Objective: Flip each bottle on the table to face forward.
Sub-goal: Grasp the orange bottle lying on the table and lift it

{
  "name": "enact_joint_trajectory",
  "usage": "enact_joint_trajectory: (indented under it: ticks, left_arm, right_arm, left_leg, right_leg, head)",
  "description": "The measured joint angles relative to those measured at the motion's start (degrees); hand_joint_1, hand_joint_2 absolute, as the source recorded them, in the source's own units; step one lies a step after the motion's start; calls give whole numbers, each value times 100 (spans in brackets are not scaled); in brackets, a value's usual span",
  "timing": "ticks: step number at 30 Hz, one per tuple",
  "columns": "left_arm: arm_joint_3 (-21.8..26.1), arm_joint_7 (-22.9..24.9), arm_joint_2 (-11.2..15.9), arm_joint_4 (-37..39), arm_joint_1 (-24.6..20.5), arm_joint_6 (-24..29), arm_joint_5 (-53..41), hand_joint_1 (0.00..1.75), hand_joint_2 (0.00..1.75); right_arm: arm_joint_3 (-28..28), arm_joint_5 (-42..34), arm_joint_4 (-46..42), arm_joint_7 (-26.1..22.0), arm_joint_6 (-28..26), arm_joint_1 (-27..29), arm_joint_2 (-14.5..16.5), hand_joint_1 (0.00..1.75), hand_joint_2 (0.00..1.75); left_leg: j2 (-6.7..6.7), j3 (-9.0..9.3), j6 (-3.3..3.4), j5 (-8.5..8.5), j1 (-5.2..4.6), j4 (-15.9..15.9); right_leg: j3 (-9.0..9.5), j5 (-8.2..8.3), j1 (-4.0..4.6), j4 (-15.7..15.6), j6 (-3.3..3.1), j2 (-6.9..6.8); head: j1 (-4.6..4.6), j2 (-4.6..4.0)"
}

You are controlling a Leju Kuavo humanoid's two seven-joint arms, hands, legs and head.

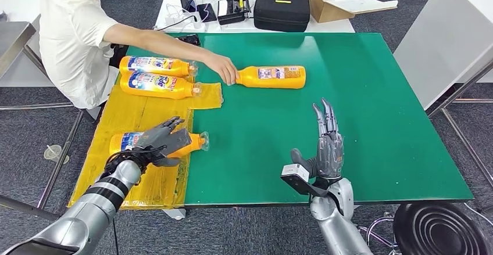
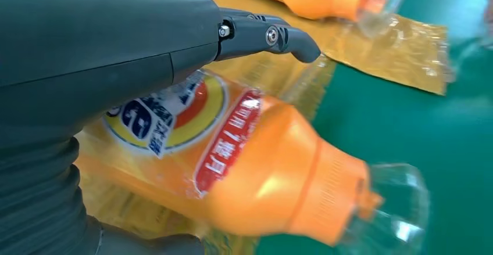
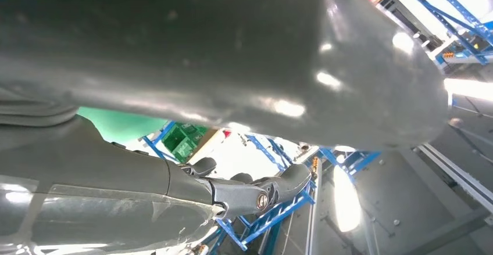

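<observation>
On yellow sheet, left hand over bottle; right hand spread, empty.

Left hand open, right hand upright.

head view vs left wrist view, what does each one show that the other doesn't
Head view alone: the whole green table, a person's hand on the lone bottle lying on the green, two more bottles on the yellow sheet, and the right hand raised, fingers straight, holding nothing.

Left wrist view alone: the near bottle's label print and clear cap close up.

Both: the left hand resting over the near bottle, lying on its side.
</observation>
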Motion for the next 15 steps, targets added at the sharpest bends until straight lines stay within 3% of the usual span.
enact_joint_trajectory:
  ticks: [6,10,15]
  left_arm:
    - [5,-264,-1,-405,222,-142,462,0,175]
    - [-18,-316,30,-1240,638,105,969,0,175]
    - [-60,-535,20,-2739,1434,904,1440,0,175]
  right_arm:
    - [-7,153,65,0,0,-1,-66,0,0]
    - [-77,524,334,101,0,-44,-141,0,175]
    - [-154,1178,730,630,0,-70,-352,0,175]
  left_leg:
    - [2,-1,0,0,0,0]
    - [2,-2,0,-1,-1,0]
    - [-1,-6,1,-3,-2,1]
  right_leg:
    - [-2,0,0,0,0,1]
    - [-3,0,0,-1,0,1]
    - [-6,-2,-1,-2,1,0]
  head:
    - [-1,0]
    - [-1,0]
    - [-2,0]
